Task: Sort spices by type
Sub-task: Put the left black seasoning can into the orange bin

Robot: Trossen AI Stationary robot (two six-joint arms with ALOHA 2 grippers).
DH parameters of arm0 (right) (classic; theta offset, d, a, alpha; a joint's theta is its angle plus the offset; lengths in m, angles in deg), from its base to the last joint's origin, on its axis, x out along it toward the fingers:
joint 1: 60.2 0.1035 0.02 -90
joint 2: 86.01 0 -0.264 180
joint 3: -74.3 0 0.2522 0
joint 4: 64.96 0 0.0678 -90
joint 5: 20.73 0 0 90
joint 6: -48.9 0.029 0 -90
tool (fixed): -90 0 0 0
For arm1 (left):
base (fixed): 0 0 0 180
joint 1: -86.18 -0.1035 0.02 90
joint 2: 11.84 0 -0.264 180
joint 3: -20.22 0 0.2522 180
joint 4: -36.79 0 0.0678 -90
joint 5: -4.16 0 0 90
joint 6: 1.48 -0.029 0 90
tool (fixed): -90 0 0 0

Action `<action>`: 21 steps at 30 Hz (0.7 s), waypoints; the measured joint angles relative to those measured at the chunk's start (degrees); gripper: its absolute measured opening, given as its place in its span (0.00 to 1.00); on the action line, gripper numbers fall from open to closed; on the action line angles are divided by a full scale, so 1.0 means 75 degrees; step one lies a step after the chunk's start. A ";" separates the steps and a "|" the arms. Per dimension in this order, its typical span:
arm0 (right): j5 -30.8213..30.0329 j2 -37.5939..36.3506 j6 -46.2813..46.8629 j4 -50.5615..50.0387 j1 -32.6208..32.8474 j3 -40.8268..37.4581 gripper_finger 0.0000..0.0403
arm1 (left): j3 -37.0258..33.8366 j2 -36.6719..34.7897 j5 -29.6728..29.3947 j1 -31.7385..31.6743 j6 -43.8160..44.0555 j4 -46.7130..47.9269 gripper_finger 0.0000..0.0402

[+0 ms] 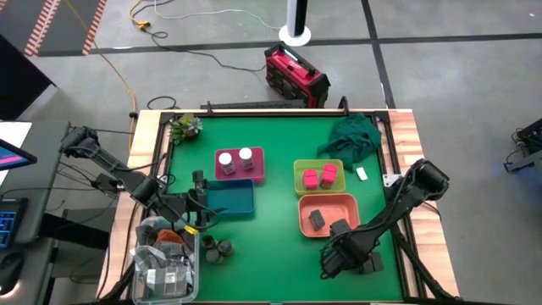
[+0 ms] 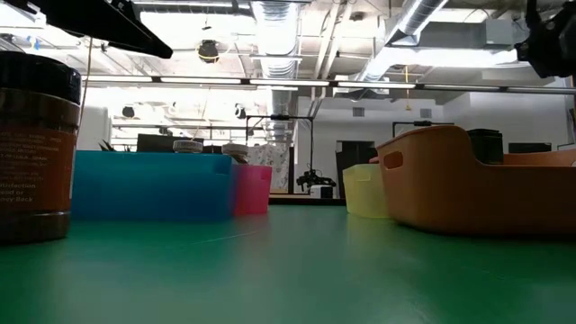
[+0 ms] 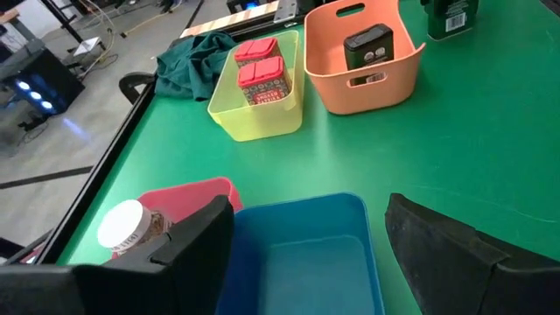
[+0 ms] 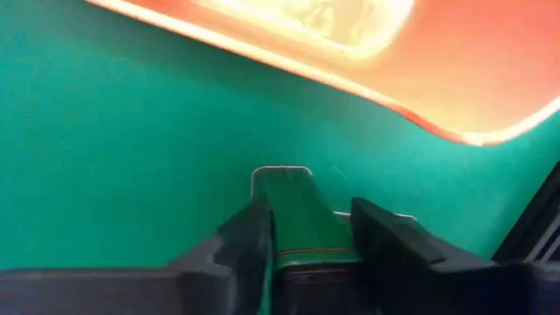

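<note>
Two white-capped jars (image 1: pixel 235 158) stand in the pink tray (image 1: pixel 240 175). Two pink boxes (image 1: pixel 319 176) sit in the yellow-green tray (image 1: pixel 298 182). One dark grey box (image 1: pixel 318 219) lies in the salmon tray (image 1: pixel 306 230). Dark round tins (image 1: pixel 218 248) stand on the mat near the clear bin. My right gripper (image 4: pixel 311 206) is shut on a dark rectangular box (image 4: pixel 293 219) at the salmon tray's near edge, lifted above the mat. My left gripper (image 3: pixel 311 206) hangs open over the left end of the blue tray (image 3: pixel 306 254), which holds nothing. My right gripper pinches the dark rectangular box between its two fingers (image 4: pixel 249 236), one on each long side (image 4: pixel 284 227). The fingers lie along the box, and its free end (image 4: pixel 282 175) sticks out beyond them toward the salmon tray. The box is lifted clear of the mat.
A green cloth (image 1: pixel 351 135) lies bunched at the far right corner, with a small white piece (image 1: pixel 362 174) beside it. A small plant (image 1: pixel 185 127) sits at the far left corner. The clear bin of clutter (image 1: pixel 165 267) fills the near left corner. Open mat lies between the trays and the near edge.
</note>
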 joint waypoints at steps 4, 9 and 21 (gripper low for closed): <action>0.0019 0.0000 -0.0178 0.0035 -0.0098 0.0000 0.36 | 0.0001 0.0000 -0.0001 0.0000 0.0000 0.0000 0.71; 0.0028 0.0000 -0.0631 0.0246 -0.0403 0.0000 0.36 | 0.0000 0.0000 -0.0001 0.0000 -0.0042 0.0000 0.71; -0.0196 -0.0012 -0.1678 -0.0782 -0.1002 0.1158 0.37 | 0.0000 0.0000 -0.0001 0.0000 0.0038 0.0124 0.71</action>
